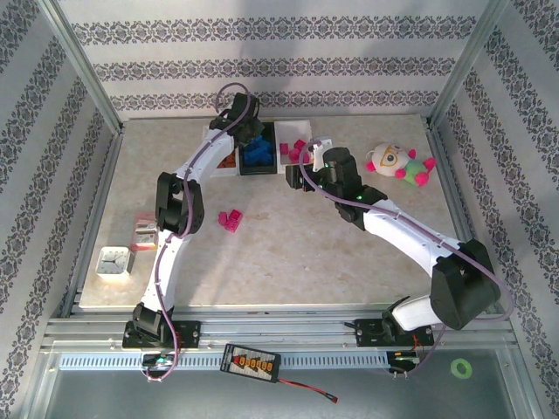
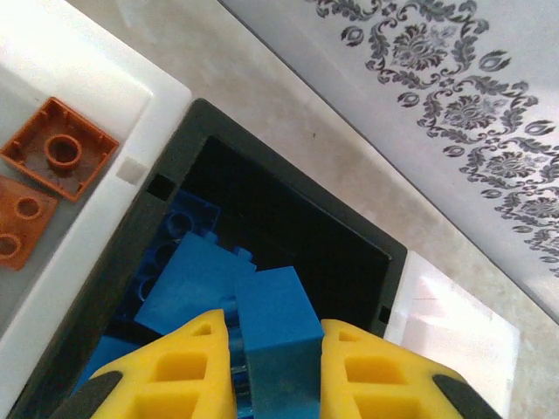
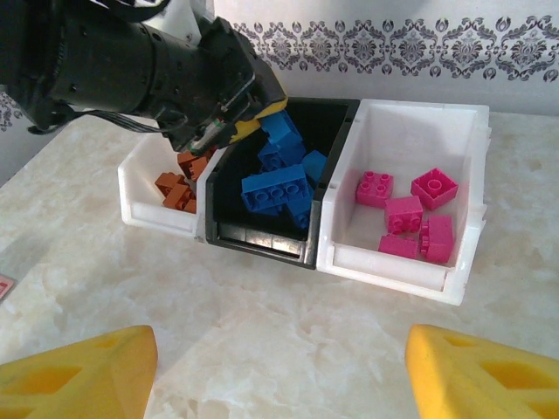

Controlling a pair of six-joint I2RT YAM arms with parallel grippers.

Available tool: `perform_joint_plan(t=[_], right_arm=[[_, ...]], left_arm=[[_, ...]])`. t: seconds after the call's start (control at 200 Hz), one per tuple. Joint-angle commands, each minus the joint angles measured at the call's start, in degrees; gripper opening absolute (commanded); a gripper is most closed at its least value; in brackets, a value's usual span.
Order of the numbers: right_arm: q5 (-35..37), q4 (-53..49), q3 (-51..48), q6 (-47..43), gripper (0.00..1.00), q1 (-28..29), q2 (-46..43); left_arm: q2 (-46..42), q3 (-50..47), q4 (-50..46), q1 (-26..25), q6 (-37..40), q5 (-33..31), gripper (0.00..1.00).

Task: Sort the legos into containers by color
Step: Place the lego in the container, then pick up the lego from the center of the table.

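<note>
My left gripper (image 2: 275, 371) is shut on a blue lego (image 2: 278, 327) and hangs over the black middle container (image 2: 288, 148), which holds several blue legos (image 3: 275, 188). The left white container (image 3: 157, 214) holds orange-brown legos (image 2: 59, 148). The right white container (image 3: 393, 266) holds several pink legos (image 3: 406, 214). My right gripper (image 3: 279, 371) stands open over bare table in front of the containers, nothing between its fingers (image 3: 79, 371). A few pink legos (image 1: 231, 219) lie loose on the table beside the left arm.
A plush toy (image 1: 397, 163) lies at the back right. A red-and-white packet (image 1: 144, 234) and a small white clock (image 1: 113, 260) sit at the front left. Metal frame posts and patterned walls close in the table.
</note>
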Motion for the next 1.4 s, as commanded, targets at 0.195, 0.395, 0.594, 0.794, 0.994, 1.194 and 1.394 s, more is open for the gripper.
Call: perform_joint_plan(t=[0.195, 0.395, 0.594, 0.794, 0.994, 1.194, 1.394], right_arm=[[-5.35, -0.17, 0.34, -0.83, 0.76, -0.26, 1.68], [-8.45, -0.05, 0.67, -4.80, 0.81, 1.95, 4.93], [-8.28, -0.37, 1.46, -11.70, 0.91, 6.89, 9.36], [-8.81, -3.17, 5.48, -17.61, 0.98, 12.37, 16.33], [-9.56, -7.10, 12.13, -23.26, 0.98, 16.72, 24.59], [-6.97, -13.48, 22.16, -19.75, 0.97, 17.19, 34.23], [-8.41, -20.39, 31.98, -14.21, 0.91, 15.18, 42.05]], left_arm=[[-3.98, 2.30, -0.60, 0.52, 3.93, 3.02, 0.72], [-13.12, -6.46, 0.66, 0.66, 7.13, 3.17, 0.90], [-28.08, -25.83, 6.03, 1.19, 10.36, 2.21, 0.99], [-45.10, -48.52, 8.62, 3.00, 10.18, -1.01, 0.99], [-57.18, -64.74, 4.37, 5.29, 10.50, -4.14, 0.99], [-65.65, -75.70, 1.26, 8.24, 7.42, -5.85, 0.99], [-69.15, -80.03, 1.02, 10.61, 7.05, -5.34, 0.99]])
